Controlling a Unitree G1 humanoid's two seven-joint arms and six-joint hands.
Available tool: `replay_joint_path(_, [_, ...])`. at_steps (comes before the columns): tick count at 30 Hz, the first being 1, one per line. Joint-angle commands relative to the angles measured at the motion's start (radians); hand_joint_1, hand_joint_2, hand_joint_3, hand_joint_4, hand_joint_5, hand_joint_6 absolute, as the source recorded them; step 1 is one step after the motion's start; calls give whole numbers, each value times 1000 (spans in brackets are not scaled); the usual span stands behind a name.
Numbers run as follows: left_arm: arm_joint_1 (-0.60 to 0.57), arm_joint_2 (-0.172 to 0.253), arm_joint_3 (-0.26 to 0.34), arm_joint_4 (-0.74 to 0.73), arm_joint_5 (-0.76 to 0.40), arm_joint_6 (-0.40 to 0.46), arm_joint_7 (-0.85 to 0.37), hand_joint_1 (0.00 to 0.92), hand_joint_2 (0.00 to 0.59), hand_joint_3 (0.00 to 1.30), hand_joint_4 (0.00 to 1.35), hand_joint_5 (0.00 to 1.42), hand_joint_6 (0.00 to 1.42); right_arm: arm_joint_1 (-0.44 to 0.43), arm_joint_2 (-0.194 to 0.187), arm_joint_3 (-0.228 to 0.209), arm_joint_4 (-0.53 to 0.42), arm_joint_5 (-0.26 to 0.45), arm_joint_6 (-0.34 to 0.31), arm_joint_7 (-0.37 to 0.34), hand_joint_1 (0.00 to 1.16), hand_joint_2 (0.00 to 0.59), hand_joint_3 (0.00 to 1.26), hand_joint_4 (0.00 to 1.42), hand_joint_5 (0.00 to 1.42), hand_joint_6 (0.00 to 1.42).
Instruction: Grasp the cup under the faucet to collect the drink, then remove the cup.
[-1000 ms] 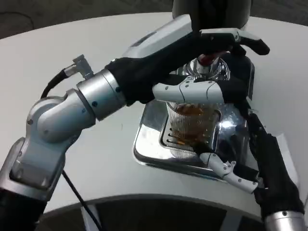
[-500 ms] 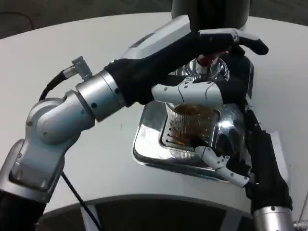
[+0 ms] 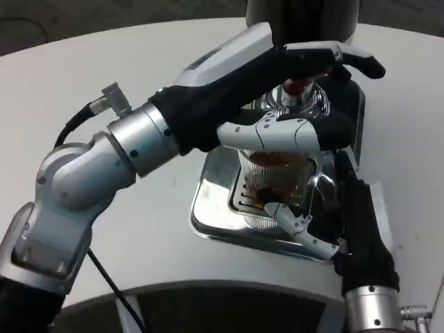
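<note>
The ribbed clear cup (image 3: 276, 182) stands upright on the slotted grate of the shiny metal drip tray (image 3: 216, 208), at about three o'clock from the table's (image 3: 83, 90) centre, directly beneath the faucet (image 3: 297, 89), and it holds amber-brown drink with some room left below the rim. The left hand (image 3: 291, 104) reaches in from nine o'clock with one finger lying along the cup's rim and another stretched over the faucet; whether it truly grips the cup I cannot tell. The right hand (image 3: 326, 222) comes up from five o'clock, its black-tipped thumb reaching in front of the cup's lower wall, not yet touching it, fingers extended rather than closed round it
</note>
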State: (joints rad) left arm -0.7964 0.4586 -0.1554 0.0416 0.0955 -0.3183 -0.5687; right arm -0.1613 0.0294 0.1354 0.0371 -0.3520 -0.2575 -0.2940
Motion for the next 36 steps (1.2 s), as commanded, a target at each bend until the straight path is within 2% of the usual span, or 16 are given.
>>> replay_joint_path(1, [39,24,-12,-3,27,11,-21,0,75,312,198,262,141,-31,-3,6,43,-17,-39,-17,825,192,62,43,7,104])
replay_joint_path(19, [47,29,-11,4,33,5,-6,0,75,321,201,262,140,-172,-30,-8,248,-27,-71,-65,861,160,36,14,0,98])
replay_joint_path(24, [45,28,-12,12,32,3,-4,0,76,321,201,262,140,-211,-39,-14,298,-42,-57,-87,857,150,23,1,0,69])
replay_joint_path(32, [45,23,-6,27,26,3,6,0,76,328,202,262,140,-245,-37,-16,333,-48,-43,-118,853,148,13,10,3,71])
replay_joint_path(36, [41,22,-2,37,20,8,11,0,76,329,202,262,140,-258,-26,-17,344,-58,-35,-155,862,151,54,80,84,122])
